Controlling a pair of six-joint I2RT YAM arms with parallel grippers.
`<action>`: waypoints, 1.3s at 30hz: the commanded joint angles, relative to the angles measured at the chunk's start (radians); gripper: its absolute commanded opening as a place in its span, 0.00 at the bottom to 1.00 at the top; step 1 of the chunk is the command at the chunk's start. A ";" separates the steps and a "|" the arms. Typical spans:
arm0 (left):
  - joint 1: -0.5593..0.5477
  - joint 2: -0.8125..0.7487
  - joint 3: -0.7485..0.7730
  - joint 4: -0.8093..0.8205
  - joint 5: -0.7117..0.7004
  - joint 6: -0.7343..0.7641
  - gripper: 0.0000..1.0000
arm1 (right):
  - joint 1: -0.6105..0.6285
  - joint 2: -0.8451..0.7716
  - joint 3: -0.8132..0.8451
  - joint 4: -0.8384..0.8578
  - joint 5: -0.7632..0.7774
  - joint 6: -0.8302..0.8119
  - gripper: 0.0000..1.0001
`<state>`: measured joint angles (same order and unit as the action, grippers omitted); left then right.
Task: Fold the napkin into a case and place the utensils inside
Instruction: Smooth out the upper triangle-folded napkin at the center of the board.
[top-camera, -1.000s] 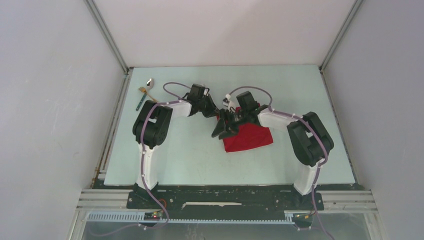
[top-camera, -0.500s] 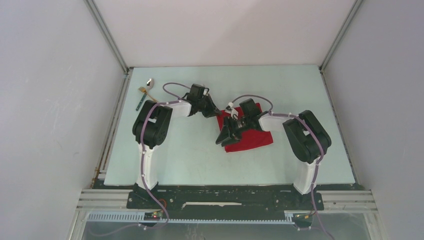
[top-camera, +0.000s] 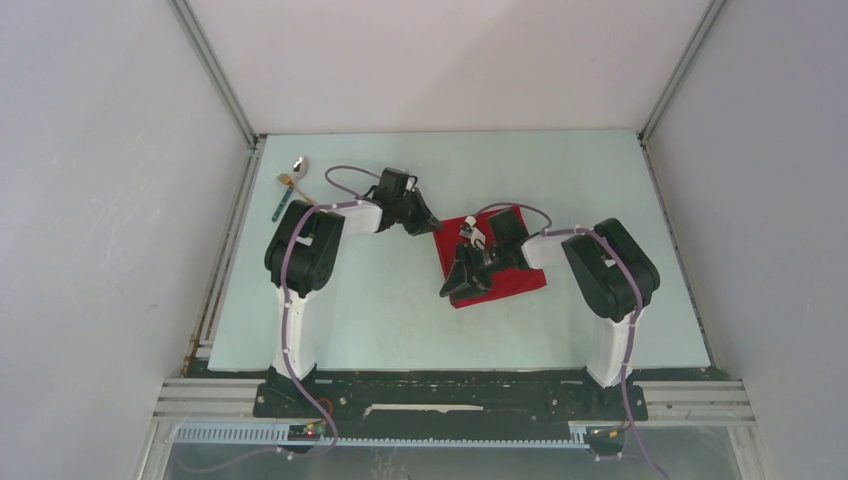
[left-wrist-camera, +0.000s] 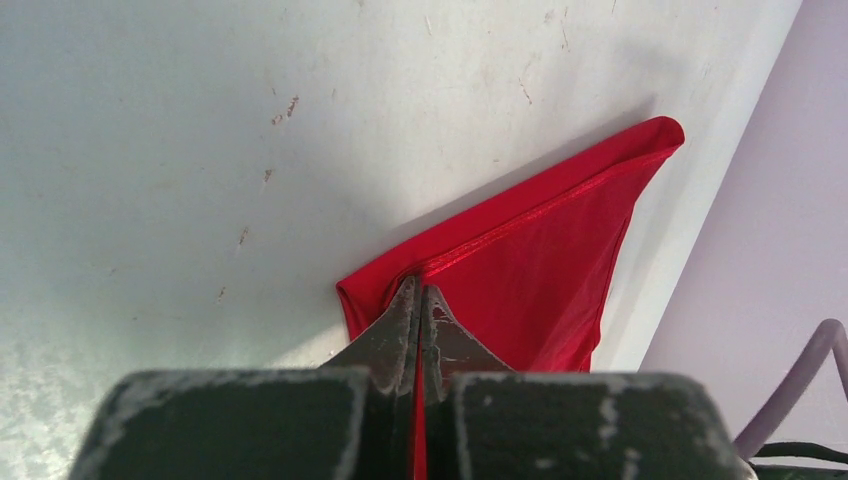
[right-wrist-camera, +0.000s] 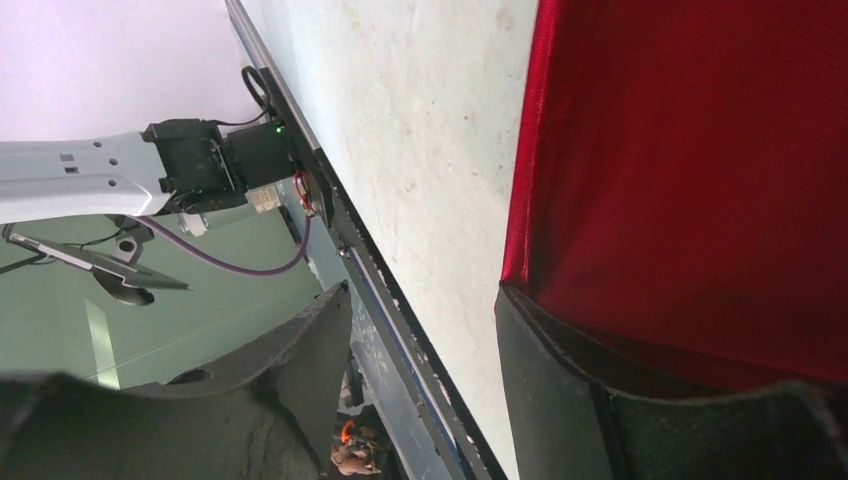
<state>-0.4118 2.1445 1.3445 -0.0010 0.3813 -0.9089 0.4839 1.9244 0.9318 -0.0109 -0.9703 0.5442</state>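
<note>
The red napkin (top-camera: 522, 282) lies folded on the table right of centre. My left gripper (top-camera: 432, 226) is shut on its far-left corner; in the left wrist view the jaws (left-wrist-camera: 420, 295) pinch a fold of the red cloth (left-wrist-camera: 540, 260), with a red sliver between them. My right gripper (top-camera: 456, 288) hangs open over the napkin's near-left edge. In the right wrist view one finger (right-wrist-camera: 550, 390) rests against the napkin's (right-wrist-camera: 690, 180) border, the other finger (right-wrist-camera: 300, 370) stands apart over the table edge. The utensils lie at the far left: teal-handled silver spoon (top-camera: 299, 164), gold fork (top-camera: 289, 181).
The pale table (top-camera: 380, 320) is boxed in by white walls at left, right and back. A metal frame rail (top-camera: 450, 412) runs along the near edge by the arm bases. The right wrist view shows the left arm's base link (right-wrist-camera: 90, 180).
My right gripper has come toward the near side over the napkin's left edge, uncovering the napkin's far part. The left gripper has kept its hold and place.
</note>
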 joint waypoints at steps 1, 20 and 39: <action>0.015 -0.011 -0.024 -0.054 -0.036 0.015 0.00 | -0.001 -0.086 -0.002 0.058 -0.028 0.024 0.64; 0.028 -0.021 -0.037 -0.054 -0.042 0.024 0.00 | -0.002 -0.005 -0.015 0.102 0.020 0.028 0.67; 0.036 -0.109 0.035 -0.136 -0.003 0.090 0.16 | -0.200 -0.123 -0.021 0.238 -0.041 0.173 0.73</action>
<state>-0.3893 2.1258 1.3422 -0.0559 0.3954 -0.8730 0.3676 1.8103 0.9024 0.1417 -1.0119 0.6552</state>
